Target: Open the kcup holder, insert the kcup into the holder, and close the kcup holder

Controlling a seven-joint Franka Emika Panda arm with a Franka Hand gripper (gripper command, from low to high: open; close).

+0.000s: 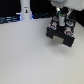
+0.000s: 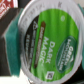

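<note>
The kcup (image 2: 46, 42) fills the wrist view, its green foil top with white lettering facing the camera, the teal finger pads showing at the left and right edges. In the exterior view my gripper (image 1: 61, 23) hangs at the right rear, shut on the kcup (image 1: 61, 20), a small green and white spot between the fingers. Dark parts show beneath the pod in the wrist view. What is directly under the pod, and whether the pod touches anything there, cannot be told.
A tall white bottle-shaped object (image 1: 25, 11) stands at the back on the exterior view's left. A dark strip (image 1: 10, 20) runs along the rear edge of the pale table (image 1: 30, 55). A red patch (image 2: 5, 7) shows in a corner of the wrist view.
</note>
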